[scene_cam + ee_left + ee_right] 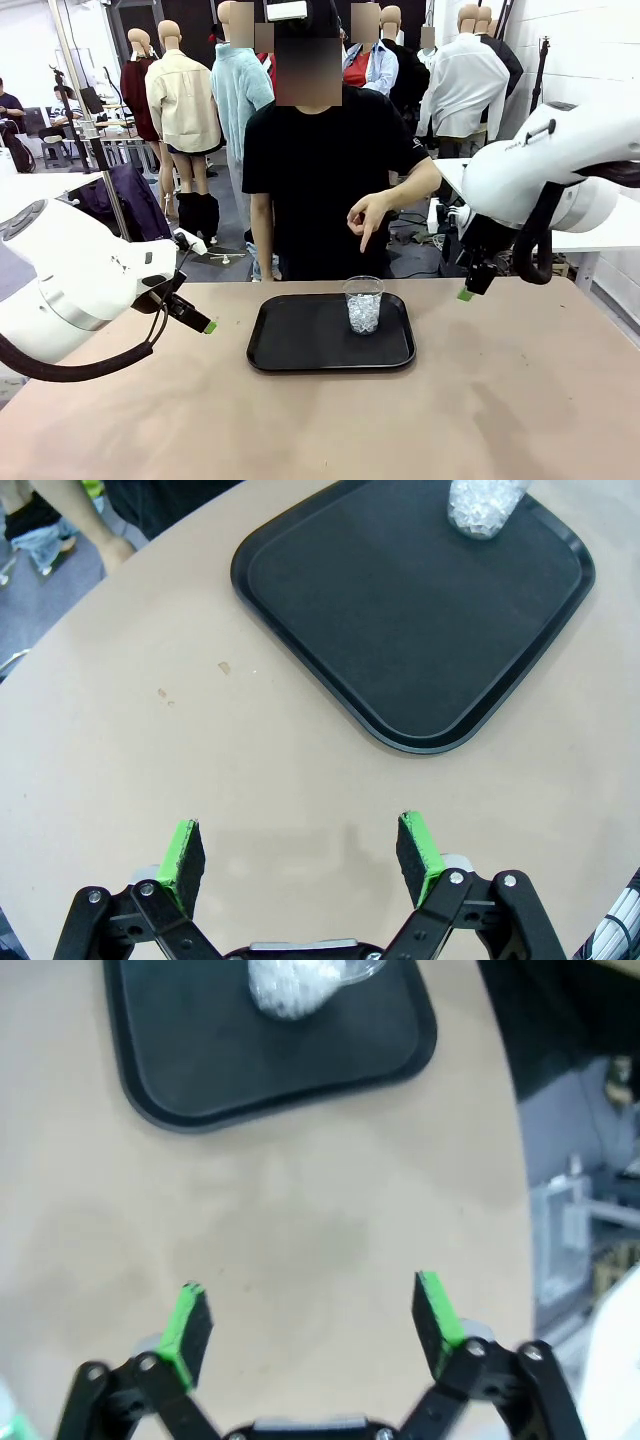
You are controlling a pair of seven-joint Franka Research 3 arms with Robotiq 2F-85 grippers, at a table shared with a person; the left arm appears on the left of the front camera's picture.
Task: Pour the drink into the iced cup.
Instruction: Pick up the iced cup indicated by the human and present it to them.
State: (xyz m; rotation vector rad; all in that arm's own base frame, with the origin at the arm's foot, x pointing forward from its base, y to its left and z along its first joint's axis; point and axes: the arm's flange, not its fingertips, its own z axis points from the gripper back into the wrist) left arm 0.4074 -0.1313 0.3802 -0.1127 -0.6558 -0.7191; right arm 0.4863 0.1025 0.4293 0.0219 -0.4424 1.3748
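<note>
**Spill and collision risk around the cup: both grippers empty**

The iced cup (pixel 363 304) stands upright at about 1 o'clock on the black tray (pixel 290 345), off-centre toward the far rim, with ice filling roughly its lower two thirds. It looks like light clear plastic, so any nudge from a pouring lip probably tips it. It also sits close to the rim, so a miss likely runs onto the table (pixel 500 400).

Ice that high means a fast pour splashes. Keep the stream slow and low.

The person's hand (pixel 368 218) hangs at 12 o'clock above the cup, finger pointing down, right in your approach path. Wait for it to clear.

The left gripper (pixel 300 855) is at 9 o'clock of the tray, jaws wide, holding nothing. The right gripper (pixel 310 1325) is at 2 o'clock, also wide and empty. Whichever arm carries the drink, watch that it doesn't sweep the cup.
</note>
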